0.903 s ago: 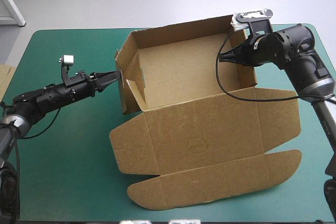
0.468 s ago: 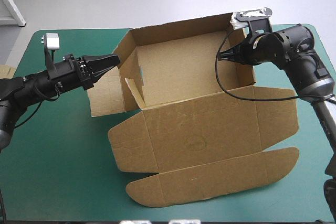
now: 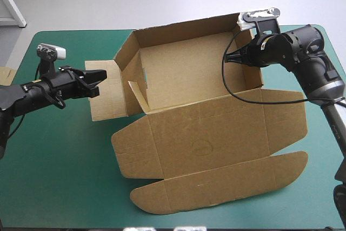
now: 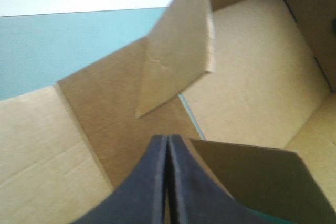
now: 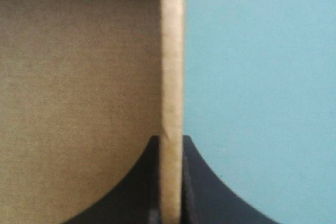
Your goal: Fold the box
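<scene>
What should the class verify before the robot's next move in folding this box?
1. Right gripper shut on the box, at its right wall: ok.
2. Left gripper shut, holding no board: ok.
3. Left flap raised: not ok; it lies splayed outward under the left gripper.
4. Back wall upright: ok.
5. Lid hanging open above the teal-green cover: ok.

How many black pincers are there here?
2. The left pincer is shut, empty, over the box's left flap; the right pincer is clamped on the box's right wall. None seem hidden.
</scene>
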